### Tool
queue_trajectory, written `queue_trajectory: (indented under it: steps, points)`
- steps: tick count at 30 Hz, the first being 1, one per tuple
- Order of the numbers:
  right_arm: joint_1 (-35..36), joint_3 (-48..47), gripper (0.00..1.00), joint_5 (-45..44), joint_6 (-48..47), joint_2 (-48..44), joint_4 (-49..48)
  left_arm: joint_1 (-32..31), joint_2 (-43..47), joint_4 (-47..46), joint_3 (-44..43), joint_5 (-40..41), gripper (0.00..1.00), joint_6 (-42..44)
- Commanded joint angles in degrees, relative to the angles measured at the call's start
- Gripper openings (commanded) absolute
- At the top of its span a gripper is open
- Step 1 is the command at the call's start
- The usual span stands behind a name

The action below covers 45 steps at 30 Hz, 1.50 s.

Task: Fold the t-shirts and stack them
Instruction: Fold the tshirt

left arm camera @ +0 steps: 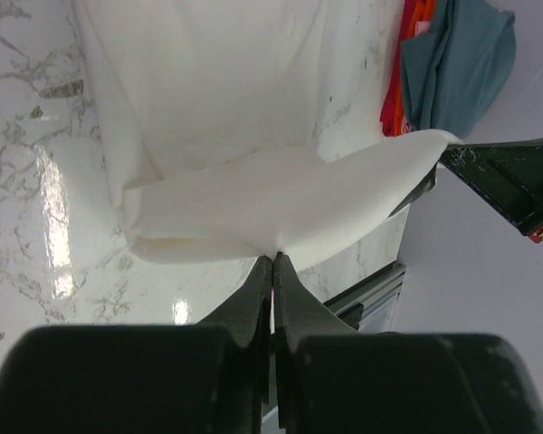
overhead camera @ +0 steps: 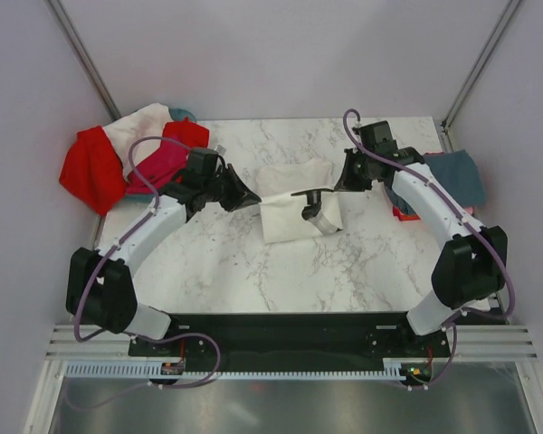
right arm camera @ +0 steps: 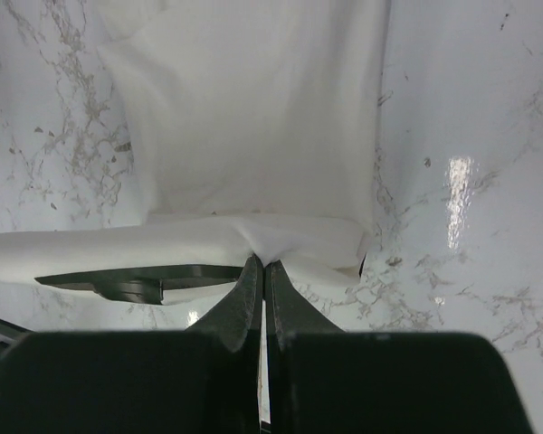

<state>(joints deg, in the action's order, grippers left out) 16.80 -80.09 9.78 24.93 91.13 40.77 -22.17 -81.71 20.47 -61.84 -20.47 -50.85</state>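
A white t-shirt (overhead camera: 294, 212) lies partly folded in the middle of the marble table (overhead camera: 253, 280). A fold across its middle is lifted off the table and stretched between both grippers. My left gripper (overhead camera: 252, 195) is shut on the left end of that fold (left arm camera: 226, 212), fingertips pinching the fabric (left arm camera: 273, 258). At the right end, my right gripper (overhead camera: 344, 177) is shut on the same white t-shirt (right arm camera: 253, 117), jaws pressed together at the fold (right arm camera: 263, 262). The rest of the shirt lies flat on the table under the raised fold.
At the back left corner is a heap of red (overhead camera: 89, 167), white (overhead camera: 140, 127) and magenta (overhead camera: 161, 165) shirts, with a bit of teal cloth (overhead camera: 185, 115) behind. A slate grey-blue shirt (overhead camera: 457, 176) lies over something red (overhead camera: 402, 213) at the right edge.
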Motion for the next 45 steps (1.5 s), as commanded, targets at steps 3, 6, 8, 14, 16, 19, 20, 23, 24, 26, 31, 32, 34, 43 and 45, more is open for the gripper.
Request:
queue_trajectory:
  steps: [3, 6, 8, 14, 16, 19, 20, 23, 24, 26, 31, 32, 34, 43, 45]
  points:
    - [-1.94, -7.88, 0.0, 2.08, -1.11, 6.06, -2.54, 2.48, -6.43, -2.36, -6.79, -0.97, 0.02, 2.51]
    - [-2.38, -11.22, 0.0, 2.96, -0.85, 9.4, -2.72, 3.45, -9.16, -2.63, -9.78, -1.59, 0.02, 2.77]
    - [-2.65, -13.41, 0.0, 3.49, -0.58, 10.99, -2.89, 3.8, -11.71, -2.54, -11.8, -1.85, 0.02, 2.77]
    - [-3.52, -18.25, 0.0, 4.54, 0.21, 16.88, -3.33, 5.12, -17.77, -2.98, -16.64, -2.91, 0.02, 2.77]
    - [-3.61, -19.3, 0.0, 4.89, 0.56, 18.64, -3.94, 5.47, -19.18, -2.98, -18.48, -3.17, 0.02, 2.69]
    - [-3.96, -20.71, 0.0, 4.9, 1.0, 20.75, -4.39, 5.83, -21.47, -3.15, -20.77, -3.0, 0.02, 2.77]
    - [-3.97, -21.06, 0.0, 4.9, 1.26, 21.27, -4.47, 5.83, -21.99, -3.07, -21.29, -3.0, 0.02, 2.77]
    - [-4.32, -22.47, 0.01, 4.98, 1.88, 23.47, -5.27, 6.35, -24.8, -3.07, -23.32, -2.82, 0.02, 2.69]
    - [-4.32, -22.91, 0.01, 4.98, 2.14, 24.69, -5.35, 6.53, -26.2, -3.07, -24.37, -3.0, 0.02, 2.6]
    - [-4.49, -24.58, 0.02, 5.25, 2.67, 26.63, -5.62, 6.88, -27.79, -3.07, -25.43, -3.08, 0.02, 2.51]
    - [-5.02, -28.53, 0.02, 5.51, 3.37, 30.41, -6.67, 7.32, -34.28, -3.68, -30.61, -3.7, 0.02, 2.25]
    - [-5.19, -29.15, 0.02, 5.69, 3.72, 31.73, -6.85, 7.67, -35.52, -3.86, -31.4, -3.7, 0.02, 2.16]
    - [-5.63, -30.2, 0.03, 5.69, 4.34, 32.96, -9.21, 7.85, -39.2, -4.3, -34.65, -3.35, 0.02, 1.98]
    - [-7.3, -23.92, 0.7, 4.37, 5.31, 33.95, -24.68, 8.99, -44.42, -4.21, -43.98, 0.08, 0.89, 9.53]
    - [-7.39, -17.86, 0.69, 4.8, 2.69, 30.26, -28.71, 8.81, -41.17, -4.47, -39.95, 1.3, 0.89, 11.73]
